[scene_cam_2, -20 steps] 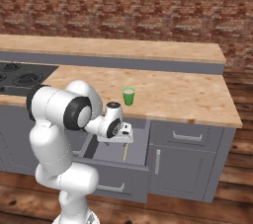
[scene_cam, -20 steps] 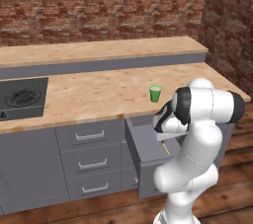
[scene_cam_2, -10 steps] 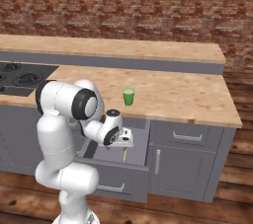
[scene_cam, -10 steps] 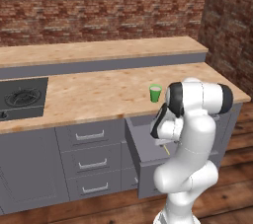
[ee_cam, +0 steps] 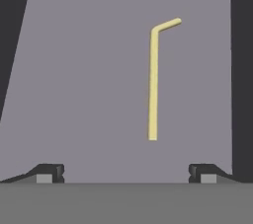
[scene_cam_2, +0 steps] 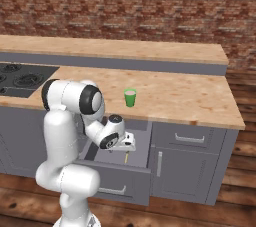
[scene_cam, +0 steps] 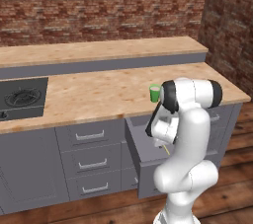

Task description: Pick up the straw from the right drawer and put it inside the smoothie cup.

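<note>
Yellowish straw (ee_cam: 153,85) lies flat in the right drawer (scene_cam_2: 116,157), so the wide-apart pincer (ee_cam: 126,172) should centre over its long shaft before closing.

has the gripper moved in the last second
Yes. The gripper has shifted slightly over the right drawer.

no readable text, labels or signs
</note>
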Robot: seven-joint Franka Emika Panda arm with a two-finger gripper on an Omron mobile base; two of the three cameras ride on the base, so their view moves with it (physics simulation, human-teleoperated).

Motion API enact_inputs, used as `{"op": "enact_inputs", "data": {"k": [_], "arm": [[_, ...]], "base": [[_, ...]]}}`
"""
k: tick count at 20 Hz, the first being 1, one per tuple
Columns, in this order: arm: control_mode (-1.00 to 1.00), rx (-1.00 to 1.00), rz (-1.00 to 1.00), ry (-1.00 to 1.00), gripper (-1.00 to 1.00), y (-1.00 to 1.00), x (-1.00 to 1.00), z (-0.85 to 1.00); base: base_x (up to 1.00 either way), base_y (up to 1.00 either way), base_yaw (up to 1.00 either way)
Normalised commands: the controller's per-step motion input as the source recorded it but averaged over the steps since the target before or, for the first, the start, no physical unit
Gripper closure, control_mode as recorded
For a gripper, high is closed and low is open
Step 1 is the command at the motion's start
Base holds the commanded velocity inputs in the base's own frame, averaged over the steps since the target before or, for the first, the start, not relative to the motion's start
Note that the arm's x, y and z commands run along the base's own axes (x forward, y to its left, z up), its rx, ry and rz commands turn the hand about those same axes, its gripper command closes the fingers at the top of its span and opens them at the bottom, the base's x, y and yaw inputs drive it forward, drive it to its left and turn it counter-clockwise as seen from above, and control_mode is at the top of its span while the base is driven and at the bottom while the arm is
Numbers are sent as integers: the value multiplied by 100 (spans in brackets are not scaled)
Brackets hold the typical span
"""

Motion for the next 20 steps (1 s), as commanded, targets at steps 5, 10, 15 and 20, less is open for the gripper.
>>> {"op": "enact_inputs", "data": {"k": [5,10,15,20], "arm": [[-100,3,0,-1,-100,-19,10,-13],[-100,1,0,-2,-100,-11,6,-14],[-100,0,0,-1,-100,0,12,-13],[-100,0,0,0,-100,0,19,-12]], "base": [[0,0,0],[0,0,0],[0,0,0],[0,0,0]]}}
